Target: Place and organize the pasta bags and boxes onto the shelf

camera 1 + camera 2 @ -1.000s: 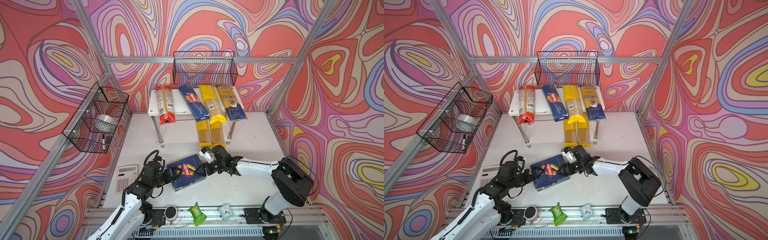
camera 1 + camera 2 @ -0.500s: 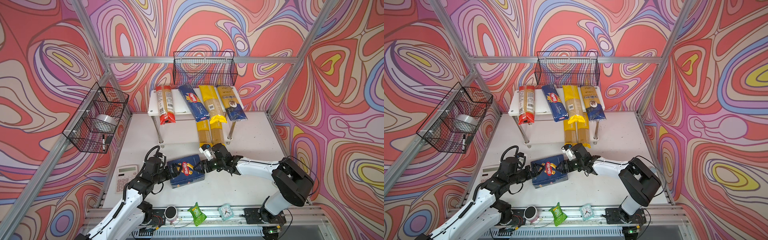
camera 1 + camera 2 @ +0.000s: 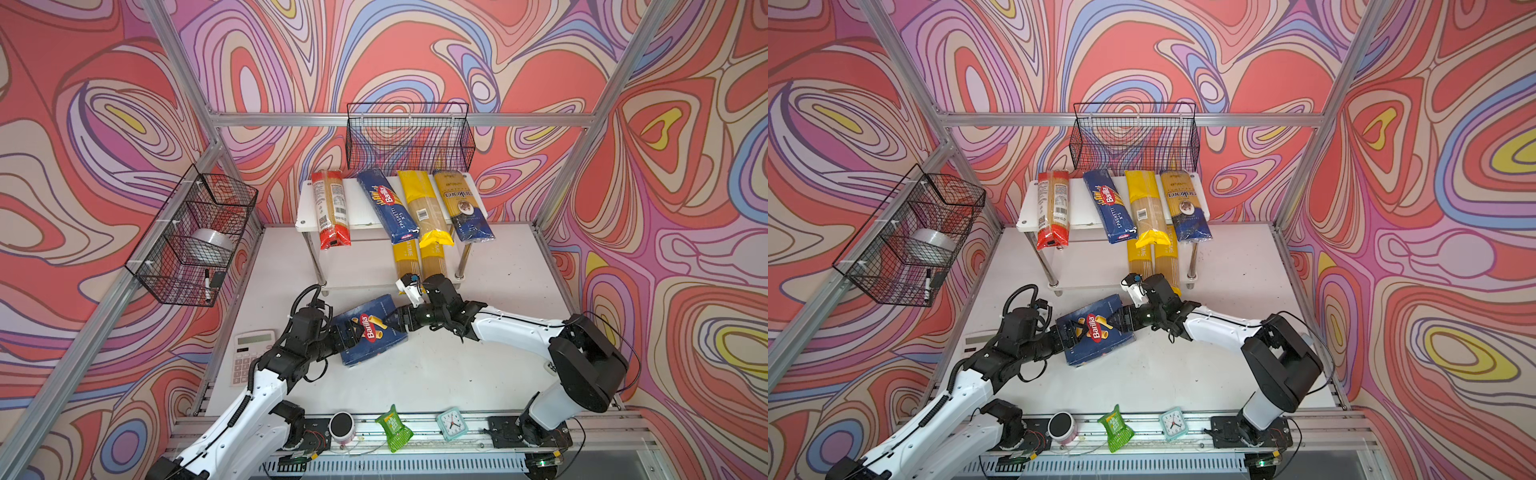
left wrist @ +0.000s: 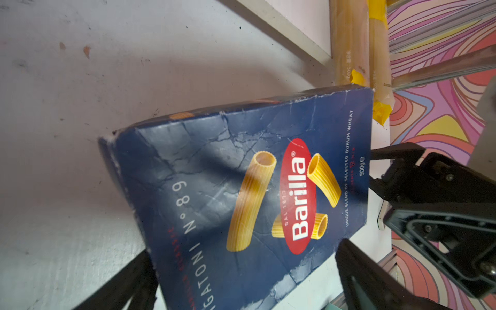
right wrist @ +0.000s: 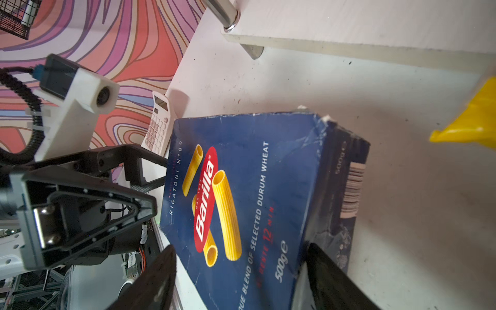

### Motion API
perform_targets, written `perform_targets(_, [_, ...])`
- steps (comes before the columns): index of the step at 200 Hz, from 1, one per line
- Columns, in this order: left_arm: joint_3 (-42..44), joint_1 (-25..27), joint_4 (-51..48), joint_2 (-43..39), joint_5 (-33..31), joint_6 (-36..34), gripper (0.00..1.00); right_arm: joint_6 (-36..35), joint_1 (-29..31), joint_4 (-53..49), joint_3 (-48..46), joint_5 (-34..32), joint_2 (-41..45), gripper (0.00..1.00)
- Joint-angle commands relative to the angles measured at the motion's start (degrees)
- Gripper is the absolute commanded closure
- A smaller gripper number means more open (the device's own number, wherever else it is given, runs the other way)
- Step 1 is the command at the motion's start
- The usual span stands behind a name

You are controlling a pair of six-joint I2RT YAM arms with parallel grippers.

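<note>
Above the centre of the table [image 3: 478, 386], just 6 o'clock of the shelf [image 3: 356, 201], the rigatoni box [image 3: 370, 330] is held logo side up. Its long axis runs from 8 o'clock to 2 o'clock.

The right gripper [image 3: 397, 321] is at the 2 o'clock end. Its jaws stand wide, set over that end and clamped on the carton. In the right wrist view, one of the fingers [image 5: 338, 281] lies against the barcode panel.

The left gripper [image 3: 347, 332] is at the 8 o'clock end. Its jaws likewise stand wide, and the box end (the edge printed RIGATONI) sits between them. Whether they press on the carton cannot be told.

The top tier of the shelf carries four items, listed from 9 o'clock to 3 o'clock:
- the red bag [image 3: 330, 208]
- the spaghetti box [image 3: 386, 205]
- a yellow bag [image 3: 424, 208]
- the gold and dark blue bag [image 3: 463, 205]

Each overhangs the tier's 6 o'clock edge.

The lower tier carries two yellow bags [image 3: 405, 259] side by side, directly below the upper yellow bag. Their ends project toward 6 o'clock, near the right gripper. A calculator [image 3: 251, 357] lies at the table's 8 o'clock edge.
</note>
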State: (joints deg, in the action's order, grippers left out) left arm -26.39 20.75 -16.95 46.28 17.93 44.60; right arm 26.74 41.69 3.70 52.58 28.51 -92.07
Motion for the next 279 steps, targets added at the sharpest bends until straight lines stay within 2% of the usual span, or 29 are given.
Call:
perform_targets(1, [-5.9, 0.9, 11.9, -0.8, 5.8, -1.1, 0.00, -0.6, 2.3, 7.9, 3.3, 7.7, -0.2, 0.22])
perform_targets(76, [-10.4, 0.9, 13.9, 2.3, 4.7, -2.5, 0.00, -1.0, 2.3, 9.7, 5.3, 5.1, -0.5, 0.23])
perform_targets(190, [-10.8, 0.8, 17.0, 3.9, -1.0, -4.9, 0.00, -1.4, 1.3, 13.8, 9.2, 2.4, -2.9, 0.23])
perform_targets(279, [-14.3, -1.4, 22.8, 10.6, 0.0, -6.4, 0.00, -0.1, -0.2, 15.8, 14.6, 4.9, -7.5, 0.23])
